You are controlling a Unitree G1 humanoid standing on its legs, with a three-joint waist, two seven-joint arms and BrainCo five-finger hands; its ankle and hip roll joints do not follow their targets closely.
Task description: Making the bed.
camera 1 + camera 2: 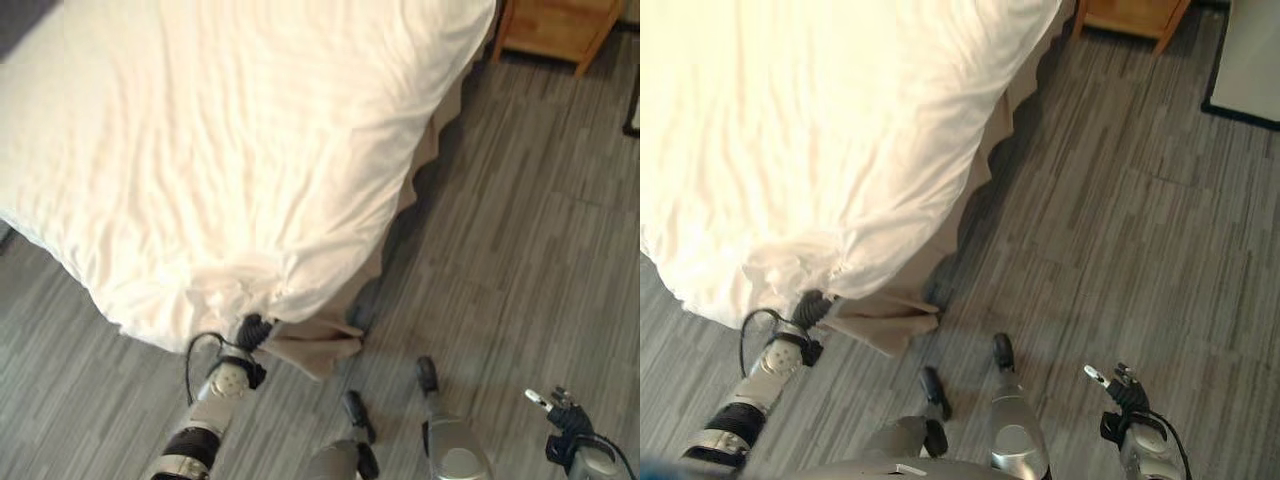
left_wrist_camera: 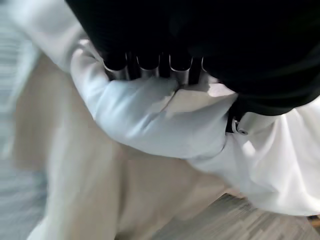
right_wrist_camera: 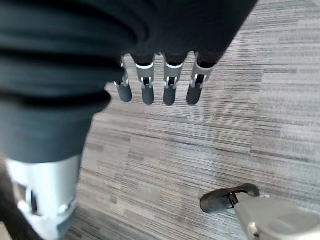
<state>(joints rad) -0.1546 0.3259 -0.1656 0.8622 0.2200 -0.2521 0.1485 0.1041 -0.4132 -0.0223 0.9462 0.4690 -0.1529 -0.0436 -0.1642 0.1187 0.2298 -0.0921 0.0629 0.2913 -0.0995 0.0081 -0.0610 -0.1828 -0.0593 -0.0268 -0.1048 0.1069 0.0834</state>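
The left hand (image 1: pixel 252 330) is clamped on the bunched corner of the soft, light white duvet (image 1: pixel 230 130), which will sag; the right hand (image 3: pixel 160 85) hangs with fingers relaxed over the floor.

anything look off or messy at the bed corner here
Yes: the white duvet is bunched at the near corner where the left hand grips it, and the beige bed skirt below hangs rumpled. The right hand hangs open over the floor.
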